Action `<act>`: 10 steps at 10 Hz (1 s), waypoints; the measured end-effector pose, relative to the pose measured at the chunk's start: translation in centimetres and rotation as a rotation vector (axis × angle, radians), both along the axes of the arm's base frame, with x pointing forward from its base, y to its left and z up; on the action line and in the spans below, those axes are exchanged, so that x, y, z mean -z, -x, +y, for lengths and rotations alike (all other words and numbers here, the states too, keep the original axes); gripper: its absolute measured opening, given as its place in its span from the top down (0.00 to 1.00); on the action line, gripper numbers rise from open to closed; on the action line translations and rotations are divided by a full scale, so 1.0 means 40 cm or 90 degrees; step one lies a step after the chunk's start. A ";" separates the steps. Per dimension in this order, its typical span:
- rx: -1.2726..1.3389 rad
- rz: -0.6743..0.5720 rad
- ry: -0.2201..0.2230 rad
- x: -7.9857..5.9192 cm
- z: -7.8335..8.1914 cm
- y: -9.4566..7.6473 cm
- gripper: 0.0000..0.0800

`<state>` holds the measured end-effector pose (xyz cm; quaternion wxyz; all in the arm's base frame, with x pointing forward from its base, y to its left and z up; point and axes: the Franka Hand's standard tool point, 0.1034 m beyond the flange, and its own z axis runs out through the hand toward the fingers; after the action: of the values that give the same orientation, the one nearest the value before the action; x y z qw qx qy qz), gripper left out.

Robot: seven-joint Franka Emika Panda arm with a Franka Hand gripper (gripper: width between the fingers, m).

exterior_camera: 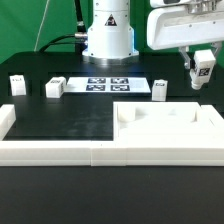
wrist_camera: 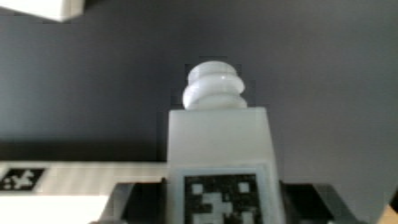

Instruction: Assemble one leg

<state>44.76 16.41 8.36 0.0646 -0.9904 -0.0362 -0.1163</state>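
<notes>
**Exterior view.** The gripper (exterior_camera: 203, 72) hangs at about two o'clock in the frame, its jaws closed narrowly on the leg (exterior_camera: 203, 64), which appears lifted clear of the black table (exterior_camera: 60, 120). The leg is a small white block, smooth and hard-looking, with a black-and-white tag facing the camera. Three spare legs lie on the table: two (exterior_camera: 17, 85) (exterior_camera: 53, 88) near nine o'clock, and one (exterior_camera: 160, 90) at three o'clock of the marker board (exterior_camera: 108, 84). The large white panel (exterior_camera: 170, 135) lies flat at about four o'clock, below the held leg.

The main risk, as I judge it, is a slick block pivoting or slipping between the jaws. It would then meet the panel tilted and jam or miss its seat. I cannot make out the holes here.

**Wrist view.** The leg (wrist_camera: 222, 150) is pinched between two dark fingers (wrist_camera: 134, 200), with the tag at the gripped end. The free end carries a rounded, knobbed peg (wrist_camera: 214, 85), somewhat blurred. A tilted approach could cross that peg in its hole.
</notes>
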 end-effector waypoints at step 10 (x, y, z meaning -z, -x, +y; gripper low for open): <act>-0.099 -0.062 0.044 -0.015 -0.086 -0.071 0.64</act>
<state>47.61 12.95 8.94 0.0373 -0.9795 -0.1200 -0.1577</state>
